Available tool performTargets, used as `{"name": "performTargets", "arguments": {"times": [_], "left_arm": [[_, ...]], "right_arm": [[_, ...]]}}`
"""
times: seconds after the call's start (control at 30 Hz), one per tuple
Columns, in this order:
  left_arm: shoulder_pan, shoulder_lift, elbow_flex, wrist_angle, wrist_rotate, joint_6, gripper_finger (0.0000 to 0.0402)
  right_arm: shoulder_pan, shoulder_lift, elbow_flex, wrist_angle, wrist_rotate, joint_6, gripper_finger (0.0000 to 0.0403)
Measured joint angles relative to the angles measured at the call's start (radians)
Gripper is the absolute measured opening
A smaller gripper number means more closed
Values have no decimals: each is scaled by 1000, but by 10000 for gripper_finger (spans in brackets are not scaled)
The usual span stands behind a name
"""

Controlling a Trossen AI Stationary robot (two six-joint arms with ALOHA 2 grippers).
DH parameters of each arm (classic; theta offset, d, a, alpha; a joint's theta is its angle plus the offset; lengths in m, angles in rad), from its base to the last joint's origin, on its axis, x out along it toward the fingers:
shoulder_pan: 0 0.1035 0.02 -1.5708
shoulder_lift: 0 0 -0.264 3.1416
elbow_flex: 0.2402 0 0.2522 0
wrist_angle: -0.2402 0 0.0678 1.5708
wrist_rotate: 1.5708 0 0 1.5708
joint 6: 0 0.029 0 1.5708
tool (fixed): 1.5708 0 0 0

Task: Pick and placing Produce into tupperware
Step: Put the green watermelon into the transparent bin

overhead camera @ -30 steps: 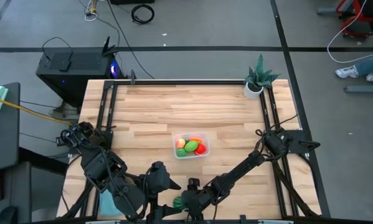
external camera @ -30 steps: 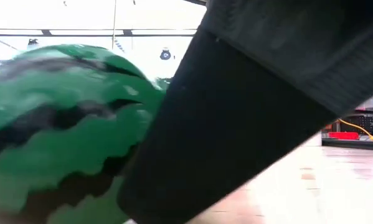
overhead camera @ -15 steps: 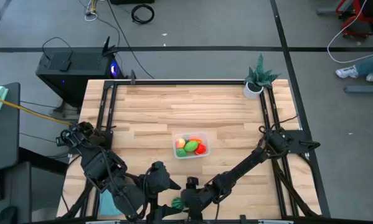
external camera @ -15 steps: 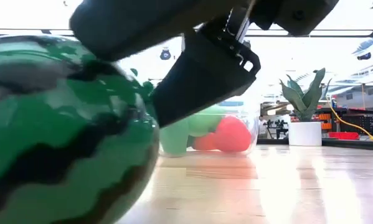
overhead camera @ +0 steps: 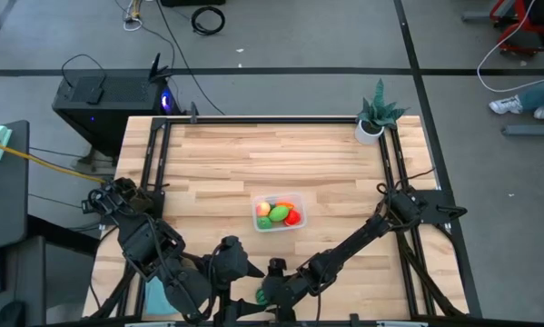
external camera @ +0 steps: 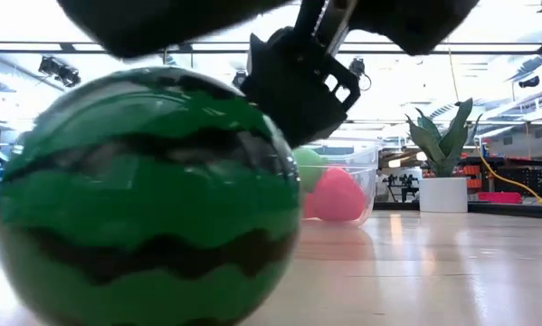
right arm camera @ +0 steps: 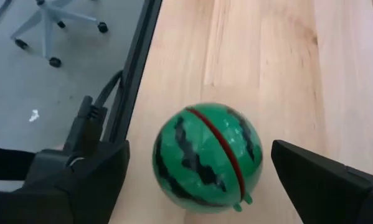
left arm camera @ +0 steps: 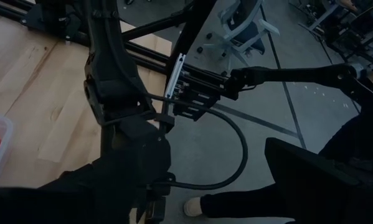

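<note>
The striped green ball (right arm camera: 206, 157) is seen in the middle of the right wrist view, resting on the wooden table (overhead camera: 253, 163) between the two spread fingers of the right gripper (right arm camera: 198, 177), which are parted wide and appear not to touch it. In the high view this ball (overhead camera: 263, 296) lies at the bottom centre of the frame, near the table's front edge, well apart from the clear container (overhead camera: 280, 214) at the centre, where the other toy pieces are already gathered.

A round ball so close to the edge could be nudged off the table if one finger were to meet it before the other. A grip closed off-centre could also squeeze it out sideways.

The left gripper (overhead camera: 244, 266) is parked at the lower left of the high view, open and empty, just beside the ball; a clash between the two arms is judged possible if the right one swings that way.
</note>
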Motion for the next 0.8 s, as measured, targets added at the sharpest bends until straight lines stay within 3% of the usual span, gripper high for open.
{"name": "performTargets", "arguments": {"times": [0.8], "left_arm": [[0, 0, 0, 18, 0, 0, 341]], "right_arm": [[-12, 14, -21, 12, -28, -69, 398]]}}
